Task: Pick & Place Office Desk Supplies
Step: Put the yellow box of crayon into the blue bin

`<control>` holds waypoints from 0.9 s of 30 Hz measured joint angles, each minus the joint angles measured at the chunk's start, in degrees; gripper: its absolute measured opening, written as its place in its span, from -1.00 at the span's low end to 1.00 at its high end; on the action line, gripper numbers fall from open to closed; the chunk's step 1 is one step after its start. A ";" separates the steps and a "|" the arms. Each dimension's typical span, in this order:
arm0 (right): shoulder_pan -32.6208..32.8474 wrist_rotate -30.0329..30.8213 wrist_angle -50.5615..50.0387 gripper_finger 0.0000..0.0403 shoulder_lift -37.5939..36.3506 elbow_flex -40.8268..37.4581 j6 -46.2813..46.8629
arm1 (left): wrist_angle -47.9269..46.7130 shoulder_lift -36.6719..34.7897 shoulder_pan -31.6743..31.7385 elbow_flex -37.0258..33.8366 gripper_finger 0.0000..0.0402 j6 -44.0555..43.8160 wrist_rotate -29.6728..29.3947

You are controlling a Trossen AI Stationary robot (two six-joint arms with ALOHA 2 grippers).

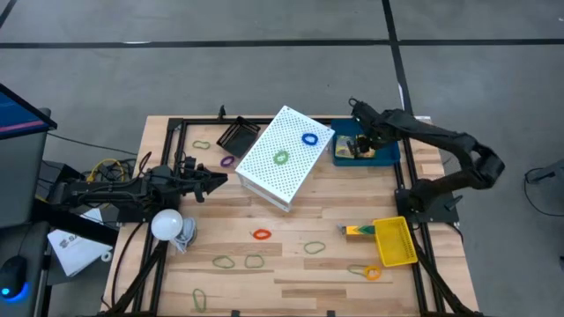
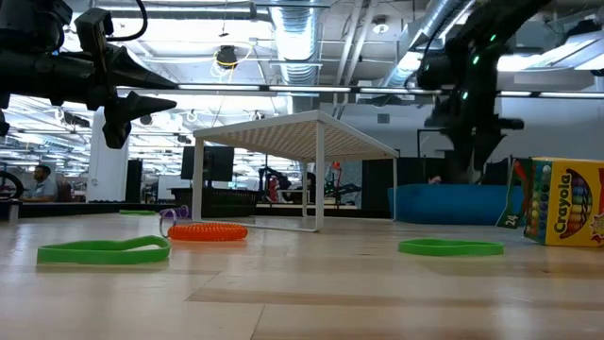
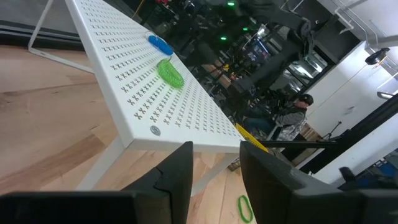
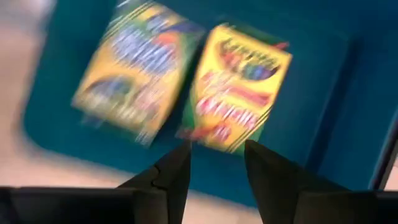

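A: Two crayon packs (image 4: 186, 84) lie in the blue tray (image 1: 385, 155); why?
B: Sorted there. The right pincer (image 4: 214, 165) hovers above, open and empty. The left pincer (image 3: 214, 177) waits open by the white rack (image 1: 284, 157).

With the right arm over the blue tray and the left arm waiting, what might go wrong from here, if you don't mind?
1. The right pincer hangs open above two crayon packs lying side by side in the blue tray; coming down, it may nudge or catch one.
2. The third crayon pack lies against the yellow tray; grasping it may push that tray.
3. The open left pincer faces the white perforated shelf; moving forward may bump it.
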 joint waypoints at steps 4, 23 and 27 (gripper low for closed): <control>5.08 -6.47 -3.34 -0.30 -8.21 0.00 -5.09 | 0.00 0.00 0.00 0.00 -0.37 -0.04 0.00; 61.09 -10.60 -3.37 -0.16 -23.78 0.02 4.56 | -0.24 0.00 0.00 0.01 -0.37 -0.32 0.00; 69.69 -10.42 -1.22 -0.05 -17.07 0.00 10.12 | -0.22 0.00 0.00 0.01 -0.37 -0.52 -0.02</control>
